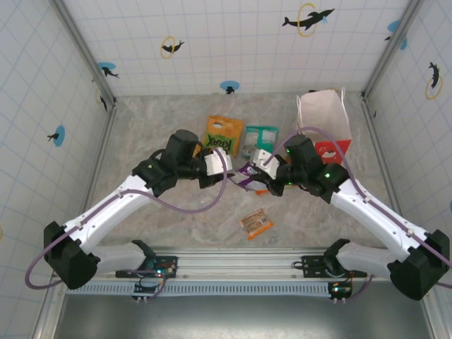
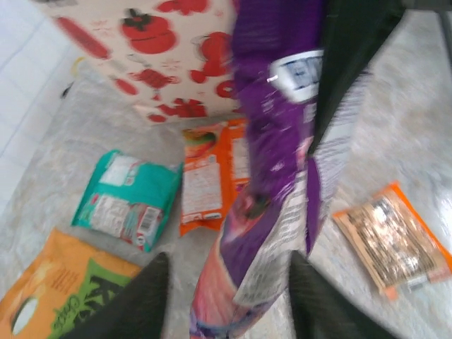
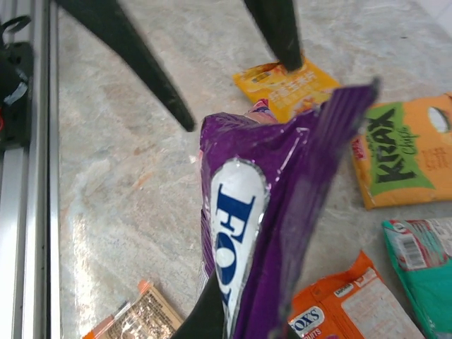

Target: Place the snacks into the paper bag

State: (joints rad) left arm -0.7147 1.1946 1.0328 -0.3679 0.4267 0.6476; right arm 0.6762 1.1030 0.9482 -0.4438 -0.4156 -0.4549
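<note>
A purple snack packet (image 1: pixel 244 176) hangs above the table's middle between my two grippers. My right gripper (image 1: pixel 263 175) is shut on its one end, and the purple packet (image 3: pixel 282 226) rises straight in front of that wrist camera out of the right gripper (image 3: pixel 240 321). My left gripper (image 2: pixel 226 304) is open, its fingers (image 2: pixel 138 296) spread either side of the packet's (image 2: pixel 272 141) other end. The paper bag (image 1: pixel 325 116) stands upright at the back right. Krax (image 1: pixel 223 134), teal (image 1: pixel 259 141), orange (image 2: pixel 208 180) and yellow-orange (image 3: pixel 288 85) packets lie on the table, and a wrapped bar (image 1: pixel 256 224) lies nearer the front.
The marble tabletop (image 1: pixel 162 134) is walled by tiled panels on three sides. A metal rail (image 1: pixel 233 265) with both arm bases runs along the near edge. The paper bag's patterned side (image 2: pixel 162 56) stands to the right of the loose packets.
</note>
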